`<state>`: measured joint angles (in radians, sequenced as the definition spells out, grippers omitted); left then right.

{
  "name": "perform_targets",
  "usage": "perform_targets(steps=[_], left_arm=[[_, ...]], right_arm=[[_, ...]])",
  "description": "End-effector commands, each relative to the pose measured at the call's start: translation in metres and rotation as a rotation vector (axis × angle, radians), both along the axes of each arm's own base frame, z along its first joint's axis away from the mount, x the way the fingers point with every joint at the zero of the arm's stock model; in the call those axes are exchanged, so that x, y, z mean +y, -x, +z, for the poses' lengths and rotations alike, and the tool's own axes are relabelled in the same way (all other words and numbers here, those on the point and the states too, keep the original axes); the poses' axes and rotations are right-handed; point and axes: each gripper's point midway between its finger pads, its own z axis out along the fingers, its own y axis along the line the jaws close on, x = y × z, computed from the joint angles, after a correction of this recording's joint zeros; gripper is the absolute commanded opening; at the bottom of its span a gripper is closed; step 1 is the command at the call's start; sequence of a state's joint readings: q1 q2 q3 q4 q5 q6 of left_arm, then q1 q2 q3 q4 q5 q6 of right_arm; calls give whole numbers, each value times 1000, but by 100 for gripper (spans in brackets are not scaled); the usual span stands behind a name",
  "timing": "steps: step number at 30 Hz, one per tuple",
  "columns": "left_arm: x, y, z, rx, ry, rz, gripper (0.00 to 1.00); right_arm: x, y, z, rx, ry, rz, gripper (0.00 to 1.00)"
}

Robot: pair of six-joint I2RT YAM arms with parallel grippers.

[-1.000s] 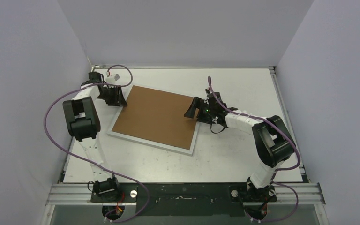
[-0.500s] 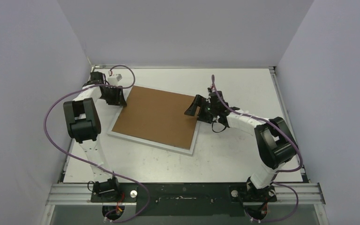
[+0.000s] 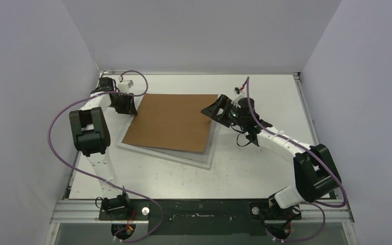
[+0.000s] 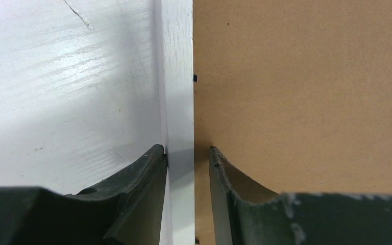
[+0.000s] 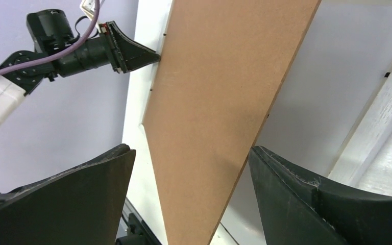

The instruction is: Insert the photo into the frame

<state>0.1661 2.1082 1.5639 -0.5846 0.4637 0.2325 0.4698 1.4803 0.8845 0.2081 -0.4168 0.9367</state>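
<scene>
The board [image 3: 173, 122] has just come up on its right side and swung out of square with the frame [image 3: 158, 154]; a second ago it lay flat inside it. My right claw [image 3: 212, 111] has risen, and its wrist view shows it spread wide with the board's corner [image 5: 224, 102] between the fingers, propped rather than pinched, I judge. The left claw [image 3: 127, 104] sits at the frame's far left corner, nearly closed astride the white rail [image 4: 178, 76]. One finger [image 4: 148, 168] touches the rail and a sliver of gap shows at the other, so I cannot tell if it truly bites. The frame lies face down mid-table [image 3: 184, 178]. The photo shows in no view. With the back opening, I reckon I can soon clear the board and look for the print
</scene>
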Motion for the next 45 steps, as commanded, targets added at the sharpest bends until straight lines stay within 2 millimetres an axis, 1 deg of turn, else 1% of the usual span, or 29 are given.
perform_targets(steps=[1, 3, 6, 9, 12, 15, 18, 22, 24, 26, 29, 30, 32, 33, 35, 36, 38, 41, 43, 45], left_arm=[[-70, 49, -2, 155, 143, -135, 32], [-70, 49, -2, 154, 142, -135, 32], [-70, 49, -2, 154, 140, -136, 32], [-69, 49, -1, 154, 140, -135, 32], [-69, 49, -1, 154, 141, -136, 31], [-71, 49, 1, 152, 151, -137, 31], [-75, 50, 4, 154, 173, -139, 31], [-80, 53, 8, 154, 189, -149, 31], [-81, 55, 11, 151, 196, -150, 31], [-82, 57, 12, 150, 201, -154, 31], [-83, 60, 14, 151, 211, -150, 31], [-84, 61, 14, 150, 211, -149, 31], [-83, 63, 16, 145, 210, -147, 30], [-82, 63, 16, 144, 209, -145, 30], [-81, 62, 20, 135, 209, -143, 30], [-79, 62, 21, 132, 209, -143, 30], [-76, 59, 25, 118, 211, -134, 30], [-72, 57, 27, 111, 206, -127, 30], [-72, 57, 28, 110, 206, -126, 30], [-71, 57, 28, 109, 206, -121, 30]], right_arm=[[37, 22, 60, -144, -262, 164, 83], [39, 24, 62, -145, -310, 172, 82], [43, 26, 71, -165, -387, 191, 81], [47, 27, 88, -203, -439, 221, 81], [52, 30, 112, -269, -467, 260, 81], [59, 30, 124, -304, -449, 289, 81], [63, 31, 128, -299, -471, 308, 81], [63, 34, 131, -283, -545, 309, 81], [65, 34, 126, -266, -583, 312, 81], [71, 31, 127, -259, -615, 321, 81], [89, 28, 130, -232, -631, 363, 80], [92, 28, 132, -222, -633, 374, 79], [92, 27, 135, -216, -589, 365, 79], [91, 24, 124, -197, -500, 341, 78], [83, 16, 109, -181, -303, 276, 77], [78, 16, 106, -179, -215, 259, 77], [68, 17, 101, -152, -108, 229, 73], [55, 21, 86, -90, 4, 211, 69], [51, 24, 79, -68, 26, 205, 66], [45, 25, 70, -34, 44, 196, 60]])
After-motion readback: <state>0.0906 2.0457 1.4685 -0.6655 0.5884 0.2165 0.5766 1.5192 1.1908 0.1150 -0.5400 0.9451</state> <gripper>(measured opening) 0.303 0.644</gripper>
